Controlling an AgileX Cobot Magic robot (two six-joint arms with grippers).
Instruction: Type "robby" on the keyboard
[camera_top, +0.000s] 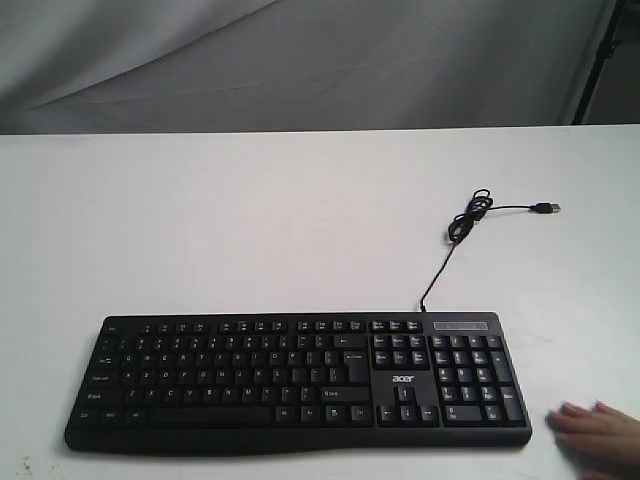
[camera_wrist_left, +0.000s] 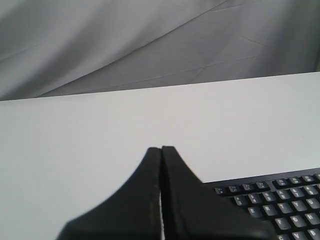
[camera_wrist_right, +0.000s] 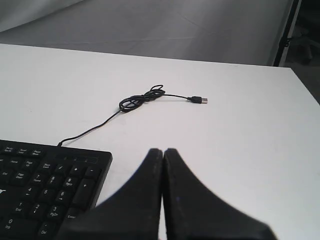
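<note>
Keyboard (camera_top: 300, 385) sits at the 6 o'clock edge of the white table (camera_top: 250, 220), letter rows facing the near side and number pad toward 3 o'clock. Its cable (camera_top: 455, 240) runs off the back edge toward 1 o'clock, knots into a small coil and ends in a plug (camera_top: 546, 208) lying loose on the table.

Neither arm shows in the exterior view. Each wrist view shows its tool with the two fingers pressed together into one blunt wedge: the left gripper (camera_wrist_left: 161, 150) and the right gripper (camera_wrist_right: 163, 151), both off the keys and holding nothing.

The likeliest fault is a wedge tip landing between keys and pressing two at once, since the keys sit close together. The double "b" needs a clean lift between presses, or it may register only once. A slanted push could slide the board on the smooth tabletop. A blurred hand (camera_top: 598, 435) rests at 4 o'clock of the keyboard, where the right arm could strike it. With the plug loose, no typed output can confirm the letters.
</note>
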